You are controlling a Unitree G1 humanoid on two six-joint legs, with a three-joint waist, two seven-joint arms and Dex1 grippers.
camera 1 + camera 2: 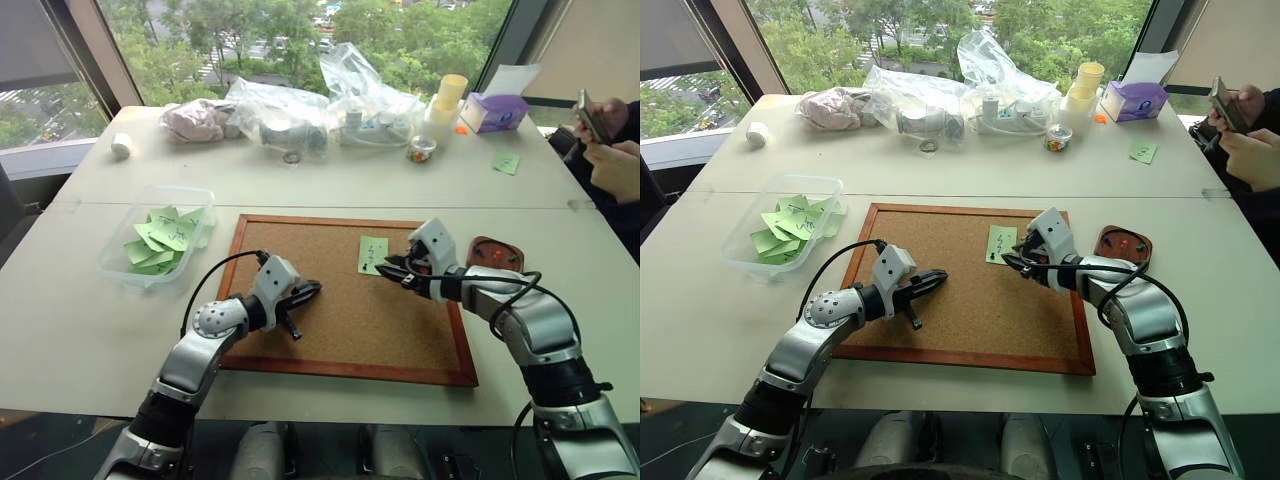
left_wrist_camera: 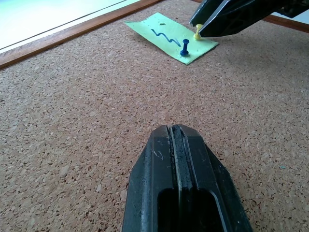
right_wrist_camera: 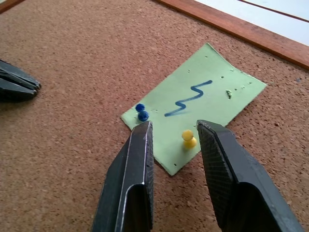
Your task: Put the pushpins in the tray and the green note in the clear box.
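The green note (image 3: pixel 193 104), marked with a blue squiggle, lies on the corkboard (image 1: pixel 330 320), held down at its near corners by two pushpins, one blue (image 3: pixel 142 112) and one yellow (image 3: pixel 189 138). My right gripper (image 3: pixel 175 126) hovers low over that end of the note, open, with the yellow pin just ahead between its fingertips. My left gripper (image 1: pixel 312 291) rests shut on the cork left of the note, holding nothing. The red-brown tray (image 1: pixel 495 254) sits just off the board's right edge. At the left stands the clear box (image 1: pixel 160 237) with several green slips in it.
Clear plastic bags (image 1: pixel 330 100), a purple tissue box (image 1: pixel 495 110) and a stack of cups (image 1: pixel 445 105) line the table's far side. A small green slip (image 1: pixel 506 161) lies at the back right. A person's hands (image 1: pixel 605 150) hold a phone at the right edge.
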